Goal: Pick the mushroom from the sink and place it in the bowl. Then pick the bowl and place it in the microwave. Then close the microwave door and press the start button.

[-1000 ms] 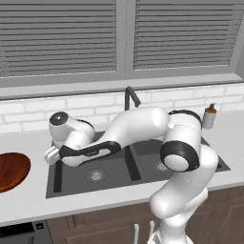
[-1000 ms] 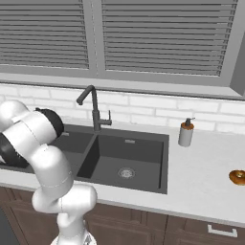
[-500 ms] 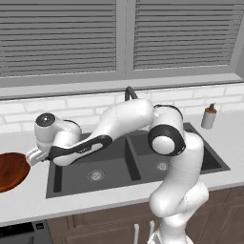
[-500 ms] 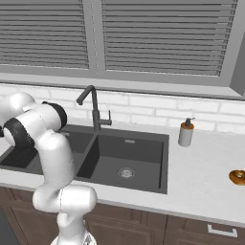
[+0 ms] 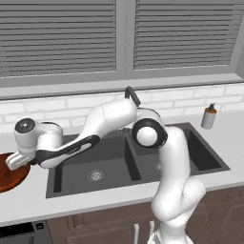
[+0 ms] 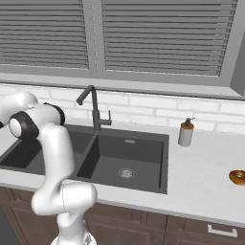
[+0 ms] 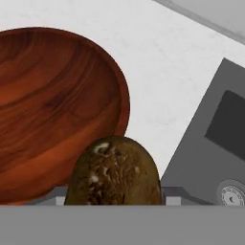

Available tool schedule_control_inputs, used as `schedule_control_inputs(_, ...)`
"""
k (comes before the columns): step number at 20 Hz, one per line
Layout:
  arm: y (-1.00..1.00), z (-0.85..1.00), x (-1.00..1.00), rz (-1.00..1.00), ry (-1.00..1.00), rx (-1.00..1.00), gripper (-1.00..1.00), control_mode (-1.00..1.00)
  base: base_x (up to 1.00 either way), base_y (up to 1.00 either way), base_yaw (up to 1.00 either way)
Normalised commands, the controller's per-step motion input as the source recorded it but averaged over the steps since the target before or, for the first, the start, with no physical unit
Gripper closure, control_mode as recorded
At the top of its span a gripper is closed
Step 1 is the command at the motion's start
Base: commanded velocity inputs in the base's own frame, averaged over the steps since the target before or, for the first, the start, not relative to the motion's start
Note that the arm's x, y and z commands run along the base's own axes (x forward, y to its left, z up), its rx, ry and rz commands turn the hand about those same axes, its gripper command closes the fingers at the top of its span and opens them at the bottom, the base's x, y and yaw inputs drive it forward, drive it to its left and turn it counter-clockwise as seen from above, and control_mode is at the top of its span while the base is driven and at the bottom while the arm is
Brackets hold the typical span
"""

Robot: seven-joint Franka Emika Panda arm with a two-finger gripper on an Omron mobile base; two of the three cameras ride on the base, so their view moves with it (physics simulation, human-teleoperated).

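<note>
The mushroom (image 7: 114, 172), a brown speckled lump, sits between my fingertips at the bottom of the hand view, and my gripper (image 7: 114, 201) is shut on it. Just behind it lies the reddish-brown wooden bowl (image 7: 52, 105) on the white counter, with nothing inside it. In the left base view my arm reaches far left, with the gripper (image 5: 16, 162) over the near right rim of the bowl (image 5: 5, 180). The dark double sink (image 5: 114, 167) lies to the right of the bowl, and its left corner and drain (image 7: 232, 194) show in the hand view.
A dark gooseneck faucet (image 5: 131, 93) stands behind the sink (image 6: 129, 158). A soap dispenser (image 6: 185, 133) is on the counter to its right, and a small brown ring-shaped item (image 6: 238, 176) lies further right. Window blinds run along the back wall.
My arm has swung left from above the left basin out over the counter, bringing the gripper and the mushroom to the bowl's rim.
</note>
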Motion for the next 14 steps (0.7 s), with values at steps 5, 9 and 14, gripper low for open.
schedule_control_inputs(5, 0.42, -0.01, -0.01, -0.10, 0.00, 0.00, 1.00, -1.00, 0.00, 0.00, 0.00)
schedule_control_inputs(9, 0.28, -0.18, 0.00, -0.14, 0.00, 0.00, 1.00, -1.00, 0.00, 0.00, 0.00)
schedule_control_inputs(14, 0.17, -0.27, 0.00, -0.13, 0.00, 0.00, 1.00, -1.00, 0.00, 0.00, 0.00)
